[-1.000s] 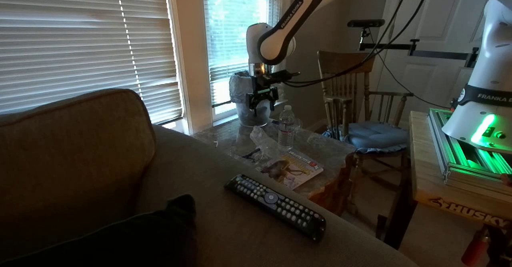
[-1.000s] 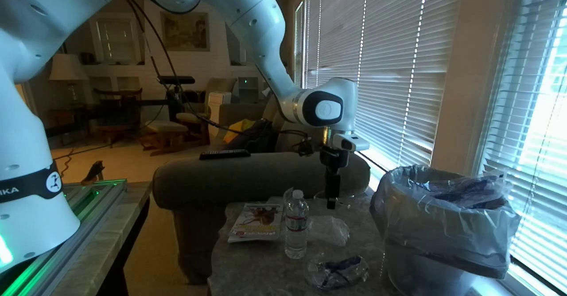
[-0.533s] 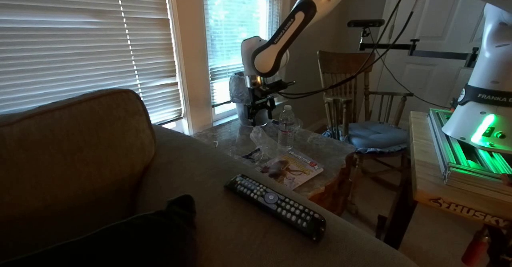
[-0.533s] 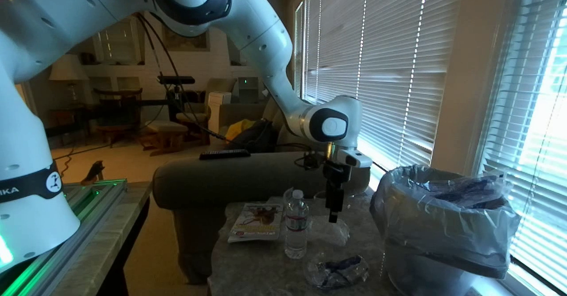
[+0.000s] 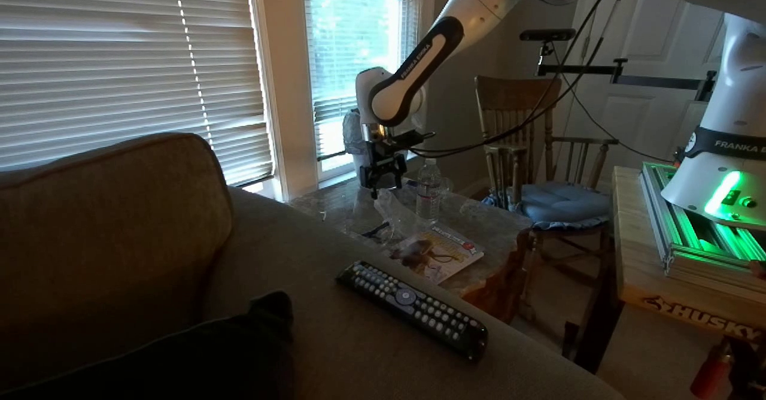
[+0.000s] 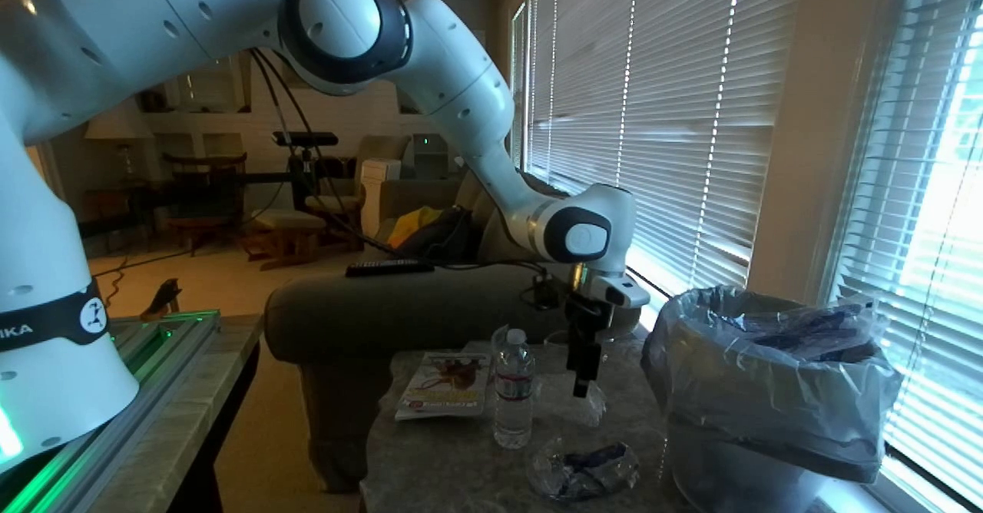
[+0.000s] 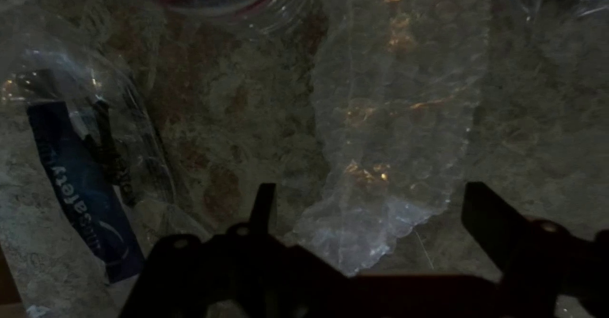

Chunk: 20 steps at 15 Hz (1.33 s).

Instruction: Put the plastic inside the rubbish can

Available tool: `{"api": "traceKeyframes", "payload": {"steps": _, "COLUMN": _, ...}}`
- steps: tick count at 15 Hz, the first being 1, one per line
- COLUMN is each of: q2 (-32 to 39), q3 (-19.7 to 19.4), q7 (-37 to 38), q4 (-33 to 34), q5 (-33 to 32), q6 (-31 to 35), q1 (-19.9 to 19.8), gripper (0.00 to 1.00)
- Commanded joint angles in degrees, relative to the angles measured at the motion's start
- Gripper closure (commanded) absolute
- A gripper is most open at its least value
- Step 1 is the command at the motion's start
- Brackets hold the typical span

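Currently, in an exterior view, a magazine (image 6: pixel 445 384) is lying left of centre, a bottle (image 6: pixel 513 396) is standing beside it, the clear plastic (image 6: pixel 554 402) is lying at lower centre beneath the gripper (image 6: pixel 581 390), whose fingers (image 7: pixel 483 208) are standing wide apart in the wrist view, and the rubbish can (image 6: pixel 741 467) is standing lower right.

We see a bench (image 6: pixel 453 467) with a mottled top, and on it an upright clear bottle (image 6: pixel 513 409), with a magazine (image 6: pixel 445 386) and a sheet of bubble wrap (image 7: pixel 395 132) lying near. Beside the wrap we find a blue-labelled packet (image 7: pixel 88 184); another clear packet (image 6: pixel 587 473), with a dark strip inside, lies near the rubbish can (image 6: pixel 737 463), whose foot we cannot make out.
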Motion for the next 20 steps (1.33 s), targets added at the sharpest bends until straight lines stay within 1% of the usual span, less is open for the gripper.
{"api": "traceKeyframes", "payload": {"steps": 1, "q2": 3.30, "q3": 0.64, "q7": -2.23, "q4": 5.14, "q5": 2.30, "q6": -1.91, "q1": -0.29, "gripper": 0.00}}
{"api": "traceKeyframes", "payload": {"steps": 6, "q2": 6.14, "q3": 0.29, "q7": -1.95, "q4": 8.19, "q5": 2.11, "q6": -1.81, "q1": -0.06, "gripper": 0.01}}
{"api": "traceKeyframes", "payload": {"steps": 7, "q2": 6.70, "q3": 0.20, "q7": -1.81, "q4": 8.78, "q5": 2.07, "q6": -1.96, "q1": 0.00, "gripper": 0.18}}
{"api": "traceKeyframes", "payload": {"steps": 8, "q2": 7.33, "q3": 0.08, "q7": -1.71, "q4": 9.33, "q5": 1.98, "q6": -1.79, "q1": 0.08, "gripper": 0.26}}
{"api": "traceKeyframes", "payload": {"steps": 9, "q2": 7.84, "q3": 0.10, "q7": -1.68, "q4": 9.93, "q5": 2.02, "q6": -1.82, "q1": 0.06, "gripper": 0.29}}
{"api": "traceKeyframes", "payload": {"steps": 10, "q2": 8.26, "q3": 0.13, "q7": -1.73, "q4": 10.30, "q5": 2.01, "q6": -1.66, "q1": 0.07, "gripper": 0.35}}
{"api": "traceKeyframes", "payload": {"steps": 13, "q2": 8.48, "q3": 0.00, "q7": -1.54, "q4": 10.68, "q5": 1.90, "q6": -1.73, "q1": 0.29, "gripper": 0.59}}
{"api": "traceKeyframes", "payload": {"steps": 15, "q2": 7.93, "q3": 0.03, "q7": -1.60, "q4": 10.39, "q5": 1.89, "q6": -1.95, "q1": 0.33, "gripper": 0.71}}
{"api": "traceKeyframes", "payload": {"steps": 18, "q2": 5.91, "q3": -0.11, "q7": -1.22, "q4": 8.91, "q5": 1.93, "q6": -2.52, "q1": 0.45, "gripper": 0.93}}
{"api": "traceKeyframes", "payload": {"steps": 19, "q2": 5.34, "q3": -0.12, "q7": -1.11, "q4": 8.66, "q5": 1.97, "q6": -3.11, "q1": 0.45, "gripper": 0.98}}
{"api": "traceKeyframes", "payload": {"steps": 20, "q2": 4.74, "q3": -0.25, "q7": -0.95, "q4": 8.39, "q5": 1.88, "q6": -3.70, "q1": 0.54, "gripper": 1.00}}
